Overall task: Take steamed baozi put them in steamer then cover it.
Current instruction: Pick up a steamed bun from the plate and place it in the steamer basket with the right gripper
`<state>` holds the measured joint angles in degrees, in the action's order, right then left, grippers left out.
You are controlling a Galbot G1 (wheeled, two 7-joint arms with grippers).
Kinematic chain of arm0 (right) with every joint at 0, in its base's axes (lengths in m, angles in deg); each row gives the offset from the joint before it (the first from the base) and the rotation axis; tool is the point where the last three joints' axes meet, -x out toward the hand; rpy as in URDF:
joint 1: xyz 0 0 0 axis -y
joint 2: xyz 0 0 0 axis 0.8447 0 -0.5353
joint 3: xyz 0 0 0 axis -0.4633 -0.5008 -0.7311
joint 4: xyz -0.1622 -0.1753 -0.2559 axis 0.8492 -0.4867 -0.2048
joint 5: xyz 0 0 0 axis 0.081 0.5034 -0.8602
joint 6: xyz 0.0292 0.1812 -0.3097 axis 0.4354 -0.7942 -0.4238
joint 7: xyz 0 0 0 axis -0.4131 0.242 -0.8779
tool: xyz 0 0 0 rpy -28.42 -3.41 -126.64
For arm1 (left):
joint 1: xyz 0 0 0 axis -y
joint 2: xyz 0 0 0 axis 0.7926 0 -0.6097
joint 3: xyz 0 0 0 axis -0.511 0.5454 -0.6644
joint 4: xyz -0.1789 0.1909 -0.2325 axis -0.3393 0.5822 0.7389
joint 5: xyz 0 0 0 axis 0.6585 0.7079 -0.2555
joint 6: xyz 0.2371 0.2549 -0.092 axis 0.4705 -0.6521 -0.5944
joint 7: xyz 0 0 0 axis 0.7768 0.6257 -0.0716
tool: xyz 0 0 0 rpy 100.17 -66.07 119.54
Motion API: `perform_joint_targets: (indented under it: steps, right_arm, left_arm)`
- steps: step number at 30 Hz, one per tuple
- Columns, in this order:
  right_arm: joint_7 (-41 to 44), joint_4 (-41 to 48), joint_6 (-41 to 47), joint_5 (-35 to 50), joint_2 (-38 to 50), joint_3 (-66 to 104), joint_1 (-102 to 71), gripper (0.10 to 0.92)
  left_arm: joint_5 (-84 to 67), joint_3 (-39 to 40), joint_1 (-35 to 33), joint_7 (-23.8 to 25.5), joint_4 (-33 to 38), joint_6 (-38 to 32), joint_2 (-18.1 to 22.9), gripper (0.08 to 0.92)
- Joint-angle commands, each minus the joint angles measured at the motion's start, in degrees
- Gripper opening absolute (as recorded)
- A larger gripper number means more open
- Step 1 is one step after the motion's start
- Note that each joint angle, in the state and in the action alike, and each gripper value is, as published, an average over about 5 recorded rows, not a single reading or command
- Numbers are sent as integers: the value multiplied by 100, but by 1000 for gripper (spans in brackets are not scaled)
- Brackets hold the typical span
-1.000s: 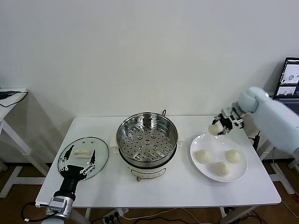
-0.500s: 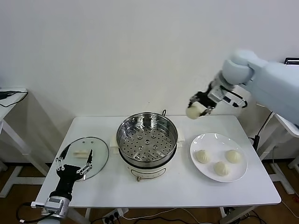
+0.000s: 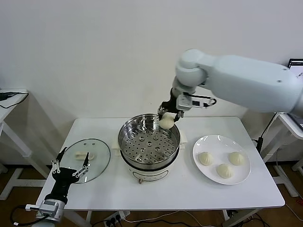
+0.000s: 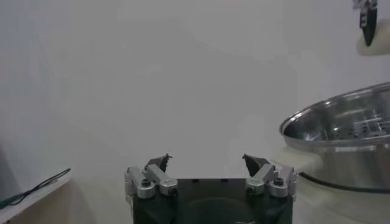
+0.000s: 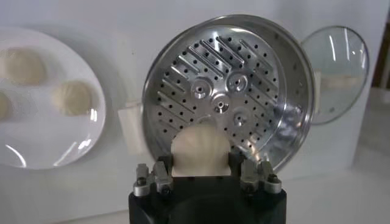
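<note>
Nearest the robot, the left gripper [image 3: 70, 169] is held high at the front left corner of the table [image 3: 156, 196], its fingers spread wide and empty, just in front of the cover [image 3: 84, 158]; that spot looks like a waiting post for the lid step, since the glass lid lies flat on the table with its white handle up, ready to be lifted. Beside it in the middle stands the steamer [image 3: 149, 144], open, its perforated tray bare, so no bun has been set inside yet. To the right, the white plate [image 3: 221, 159] carries three steamed baozi [image 3: 206, 158], well apart from one another, which leaves room for fingers to come down around each. Farther back, over the far rim of the steamer, the right gripper [image 3: 167, 118] is clenched on the fourth bun [image 3: 166, 122]; the right wrist view shows the dough [image 5: 201, 152] pinched between the two fingers with the tray straight beneath it. Held above the rim and not yet down inside, the bun probably needs lowering toward the tray before release, so it lands softly and leaves space for the other three.
</note>
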<state>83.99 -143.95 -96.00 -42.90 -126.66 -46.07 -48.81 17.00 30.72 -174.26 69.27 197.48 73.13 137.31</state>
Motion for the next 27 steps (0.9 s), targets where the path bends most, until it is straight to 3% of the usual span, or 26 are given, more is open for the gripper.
perform_joint_targets:
  steps: [1, 12, 27]
  right_arm:
    - [-144, 1136, -608, -531, -905, 79, -582, 636]
    - [-315, 2491, -885, -1044, -1538, 633, -1224, 636]
    - [-325, 2693, -802, -1128, -1588, 722, -1557, 636]
  left_arm:
    - [-94, -148, -1, 45, -46, -14, -15, 823]
    - [-146, -201, -4, 110, -100, -57, -14, 823]
    - [-158, -225, -3, 140, -157, -107, -21, 823]
